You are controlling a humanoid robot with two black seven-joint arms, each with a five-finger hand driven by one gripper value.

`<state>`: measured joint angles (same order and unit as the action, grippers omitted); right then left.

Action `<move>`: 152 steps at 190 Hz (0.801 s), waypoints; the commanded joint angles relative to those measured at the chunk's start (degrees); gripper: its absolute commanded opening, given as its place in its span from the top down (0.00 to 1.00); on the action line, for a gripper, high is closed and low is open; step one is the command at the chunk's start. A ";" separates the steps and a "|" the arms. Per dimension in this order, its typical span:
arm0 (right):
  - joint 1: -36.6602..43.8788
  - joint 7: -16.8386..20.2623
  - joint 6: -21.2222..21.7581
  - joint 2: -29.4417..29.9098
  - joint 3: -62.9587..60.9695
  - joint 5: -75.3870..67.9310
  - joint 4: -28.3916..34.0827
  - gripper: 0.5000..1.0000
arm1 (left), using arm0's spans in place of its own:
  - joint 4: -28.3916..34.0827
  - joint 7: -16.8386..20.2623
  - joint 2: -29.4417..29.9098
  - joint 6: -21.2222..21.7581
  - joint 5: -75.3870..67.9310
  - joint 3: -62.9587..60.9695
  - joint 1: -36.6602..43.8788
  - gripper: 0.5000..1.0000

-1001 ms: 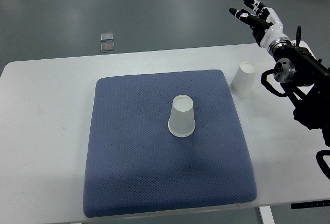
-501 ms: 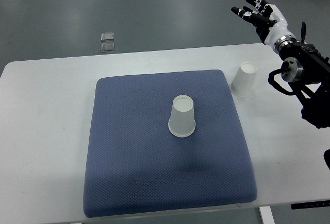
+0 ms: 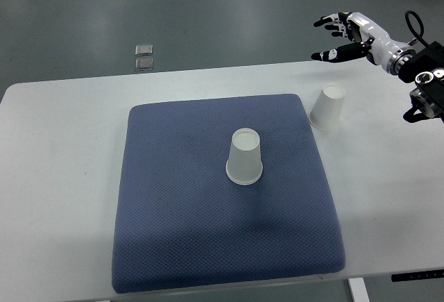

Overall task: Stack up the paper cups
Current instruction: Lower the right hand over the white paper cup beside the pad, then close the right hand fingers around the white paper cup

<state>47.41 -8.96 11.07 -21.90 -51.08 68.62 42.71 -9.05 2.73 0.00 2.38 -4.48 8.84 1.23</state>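
While the right hand (image 3: pixel 345 35) hangs in the air past the pad's far right corner, its fingers are spread and hold nothing; thumb and fingertips point toward the pad's far side, left in the picture. Its arm comes in from the right edge. Left arm isn't in view.

Landmark: blue pad (image 3: pixel 180 212) on the white table (image 3: pixel 55 177).

Cup A (image 3: pixel 245 156): white paper cup, on the pad, roughly at its middle, a bit toward the right. Upside down, wide rim on the fabric, closed base up. Long axis upright; it looks slightly tipped toward the camera only from the steep view.

Cup B (image 3: pixel 327 107): white paper cup, off the pad, on bare table just beside the pad's far right corner. Also inverted, base up, axis upright with the top leaning right in the picture. Can't tell if it touches the pad edge; looks just apart.

Cups are separate, not stacked. The hand is above and beyond cup B, not touching it.

Two small clear squares (image 3: pixel 144 57) lie on the floor beyond the pad's far left corner.
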 commanded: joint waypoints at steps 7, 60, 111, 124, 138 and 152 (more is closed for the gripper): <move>0.40 -0.53 0.44 -0.69 4.15 7.85 -0.08 0.15 | 0.00 0.00 0.00 0.00 0.00 0.04 0.00 0.00; 0.84 -1.14 -0.96 -0.25 12.67 14.88 -1.05 0.15 | 0.00 0.00 0.00 0.00 0.00 -0.05 0.00 0.00; 2.24 -1.23 -1.84 -0.51 15.49 19.71 -4.65 0.15 | 0.00 0.00 0.00 0.00 0.00 0.04 0.00 0.00; 2.86 -1.23 -2.98 -0.43 17.15 20.94 -5.62 0.15 | 0.00 0.00 0.00 0.00 0.00 0.04 0.00 0.00; 3.47 -1.41 -4.56 -0.25 18.82 21.73 -7.02 0.16 | 0.00 0.00 0.00 0.00 0.00 0.04 0.00 0.00; 4.00 -1.67 -5.89 0.01 20.14 21.82 -7.55 0.16 | 0.00 0.00 0.00 0.00 0.00 0.04 0.00 0.00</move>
<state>50.70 -10.29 7.09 -22.24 -32.94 89.95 36.24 -9.05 2.72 0.00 2.37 -4.48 8.87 1.24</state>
